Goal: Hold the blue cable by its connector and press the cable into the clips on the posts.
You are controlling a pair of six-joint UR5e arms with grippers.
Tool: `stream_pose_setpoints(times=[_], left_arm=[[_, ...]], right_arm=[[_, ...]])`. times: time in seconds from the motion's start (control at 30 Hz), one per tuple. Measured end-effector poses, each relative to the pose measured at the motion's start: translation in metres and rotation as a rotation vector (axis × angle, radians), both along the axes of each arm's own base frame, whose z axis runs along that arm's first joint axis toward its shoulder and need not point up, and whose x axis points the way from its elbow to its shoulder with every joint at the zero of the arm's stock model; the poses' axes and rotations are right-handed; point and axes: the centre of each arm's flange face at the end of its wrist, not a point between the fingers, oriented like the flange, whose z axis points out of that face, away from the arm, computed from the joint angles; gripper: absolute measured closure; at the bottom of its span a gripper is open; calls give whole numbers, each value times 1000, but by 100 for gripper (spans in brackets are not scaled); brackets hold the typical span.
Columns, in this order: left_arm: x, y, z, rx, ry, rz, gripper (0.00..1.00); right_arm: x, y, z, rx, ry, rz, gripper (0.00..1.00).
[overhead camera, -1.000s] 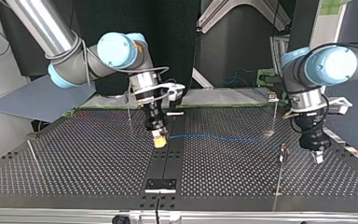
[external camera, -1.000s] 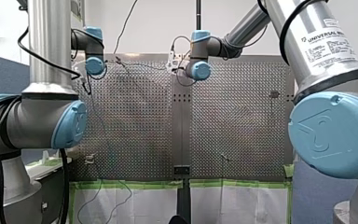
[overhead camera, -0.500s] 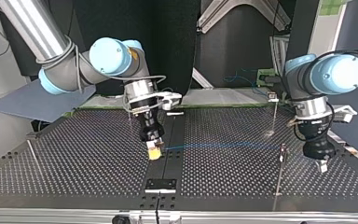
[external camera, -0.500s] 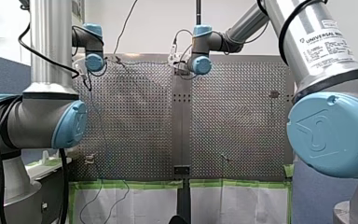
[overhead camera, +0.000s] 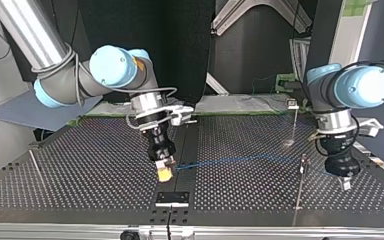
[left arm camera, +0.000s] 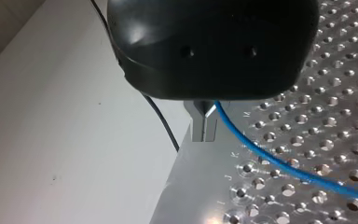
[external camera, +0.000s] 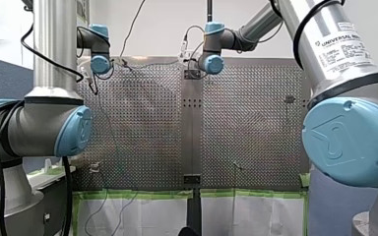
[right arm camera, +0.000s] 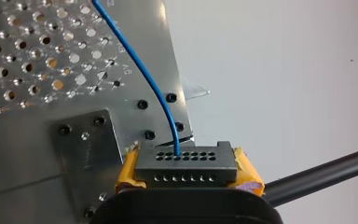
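My right gripper (right arm camera: 186, 173) is clamping the connector (right arm camera: 186, 161) between yellow pads (right arm camera: 248, 173); my left gripper (left arm camera: 204, 127) is pinching the blue cable (left arm camera: 279, 163). Routing underway, I judge; next, lowering the cable into the post (overhead camera: 298, 192) clip near my left gripper.

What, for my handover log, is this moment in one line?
right gripper: shut on connector | left gripper: shut on blue cable | cable: strung between both above table | post clip seating: cannot tell

cable (right arm camera: 154, 88): blue | connector (right arm camera: 186, 161): dark grey, dotted holes | pads (right arm camera: 247, 175): yellow | table (right arm camera: 23, 56): silver, perforated
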Motion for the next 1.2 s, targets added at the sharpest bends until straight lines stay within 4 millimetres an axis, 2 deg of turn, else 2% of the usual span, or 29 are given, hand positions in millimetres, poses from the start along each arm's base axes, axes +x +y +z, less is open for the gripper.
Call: stream_pose_setpoints(times=[0.17, 0.4, 0.87, 0.9, 0.93, 0.97, 1.0, 1.03, 1.07, 1.1, 1.2], left_arm=[[1, 0, 4, 0, 1, 0, 100], [7, 1, 0, -1, 13, -5, 100], [9, -1, -3, 2, 23, -13, 100], [9, -1, -3, 4, 25, -13, 82], [9, -1, -3, 6, 26, -14, 82], [9, -1, -3, 10, 28, -13, 51], [9, -1, -4, 17, 31, -12, 42], [8, -2, -4, 22, 35, -10, 42], [8, -2, -4, 29, 40, -8, 16], [8, -1, -5, 36, 48, -3, 0], [6, 1, -7, 53, 72, 19, 0]], right_arm=[[6, -6, -8, 16, 10, 4, 100], [14, -16, -32, 43, 33, 5, 100], [19, -12, -36, 56, 46, 16, 100], [19, -12, -36, 56, 48, 16, 100], [19, -12, -37, 57, 49, 16, 100], [19, -12, -37, 57, 50, 16, 100], [19, -12, -37, 58, 51, 16, 100], [19, -11, -37, 58, 52, 16, 100], [20, -11, -37, 58, 52, 17, 100], [20, -11, -37, 59, 53, 17, 100], [20, -11, -37, 59, 54, 17, 100]])
